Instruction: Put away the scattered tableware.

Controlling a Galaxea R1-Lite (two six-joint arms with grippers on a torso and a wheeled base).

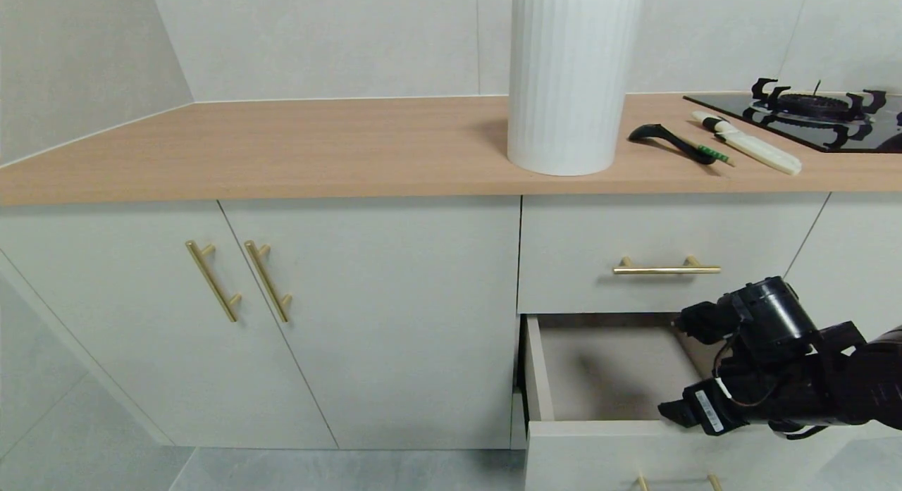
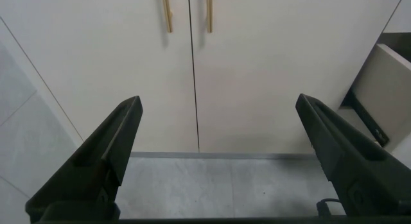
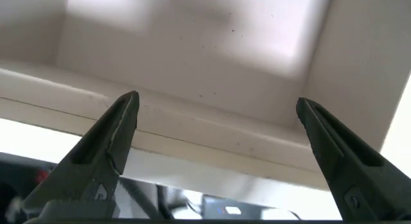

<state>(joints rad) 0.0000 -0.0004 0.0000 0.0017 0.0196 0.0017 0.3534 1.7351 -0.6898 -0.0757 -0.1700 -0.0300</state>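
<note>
On the wooden counter [image 1: 317, 146] at the right lie a black spoon [image 1: 662, 139], a thin green-banded stick [image 1: 713, 153] and a white knife [image 1: 750, 150]. Below them the second drawer [image 1: 535, 371] stands pulled out and looks empty. My right gripper [image 1: 680, 368] is open over the drawer's right front corner, holding nothing; its wrist view looks past the open right gripper [image 3: 218, 153] at the drawer's pale floor [image 3: 192, 57]. My left gripper [image 2: 218, 160] is open and empty, low in front of the cabinet doors [image 2: 192, 70].
A tall white ribbed container [image 1: 571, 75] stands on the counter left of the tableware. A black hob [image 1: 810, 117] sits at the far right. A shut drawer with a brass handle [image 1: 666, 269] is above the pulled-out one. Two cabinet doors [image 1: 239, 280] are shut.
</note>
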